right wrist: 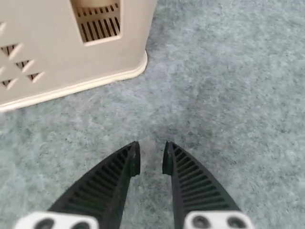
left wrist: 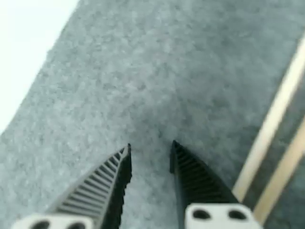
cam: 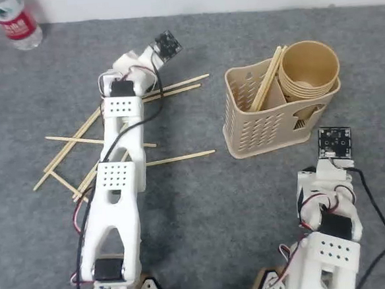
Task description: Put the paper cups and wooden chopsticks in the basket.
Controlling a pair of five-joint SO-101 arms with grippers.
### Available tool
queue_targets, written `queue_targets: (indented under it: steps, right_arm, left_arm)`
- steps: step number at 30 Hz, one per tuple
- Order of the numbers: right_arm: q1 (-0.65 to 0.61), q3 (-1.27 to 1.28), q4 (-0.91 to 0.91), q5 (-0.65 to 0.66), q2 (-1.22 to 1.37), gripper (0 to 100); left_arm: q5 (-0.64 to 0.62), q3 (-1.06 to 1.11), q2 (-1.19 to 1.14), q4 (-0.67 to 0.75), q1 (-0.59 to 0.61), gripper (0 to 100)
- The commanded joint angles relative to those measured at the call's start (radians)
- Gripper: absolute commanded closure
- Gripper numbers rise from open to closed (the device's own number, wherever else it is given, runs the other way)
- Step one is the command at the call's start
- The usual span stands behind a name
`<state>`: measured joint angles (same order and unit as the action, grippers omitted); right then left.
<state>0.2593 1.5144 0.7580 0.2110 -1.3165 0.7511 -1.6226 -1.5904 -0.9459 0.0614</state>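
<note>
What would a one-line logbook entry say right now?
cups: stacked in basket | chopsticks: some in basket, others loose on mat | left tool: open, empty, by loose chopsticks | right tool: open, empty, near basket

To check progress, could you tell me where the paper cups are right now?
In the high view, the paper cups sit stacked inside the basket, at its right end, next to chopsticks leaning in it.

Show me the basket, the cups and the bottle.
basket (cam: 264,129), high view, perforated front wall
cups (cam: 309,63), high view, inside of top cup
bottle (cam: 18,26), high view, red label
</note>
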Motion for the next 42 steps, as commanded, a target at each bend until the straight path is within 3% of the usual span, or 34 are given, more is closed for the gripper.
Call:
queue_targets:
  steps: [1,8,11,18,26,32,38,42]
  right_arm:
    - [-0.005,-0.003,-0.022,0.012,-0.01,90.2]
    - [-0.005,-0.003,-0.022,0.012,-0.01,90.2]
    - [-0.005,-0.003,-0.022,0.012,-0.01,90.2]
    - [-0.004,-0.003,-0.022,0.011,-0.01,90.2]
    - [-0.004,-0.003,-0.022,0.011,-0.01,90.2]
    - [-0.002,-0.003,-0.022,0.011,-0.01,90.2]
    - [-0.002,-0.003,-0.022,0.011,-0.01,90.2]
    - [-0.004,-0.003,-0.022,0.011,-0.01,90.2]
  left_arm:
    - [0.051,-0.018,0.034,-0.18,0.034,87]
    - [0.284,-0.022,0.132,-0.68,0.032,87]
    - [0.325,-0.015,0.181,-0.816,0.025,88]
    - [0.313,0.222,0.345,-0.815,0.034,98]
    - [0.453,0.906,0.806,-0.792,-0.094,98]
    - [0.295,0.947,1.026,-0.611,-0.104,98]
    - [0.158,0.967,0.984,-0.328,-0.087,99]
    - [0.19,0.99,0.898,-0.382,-0.064,99]
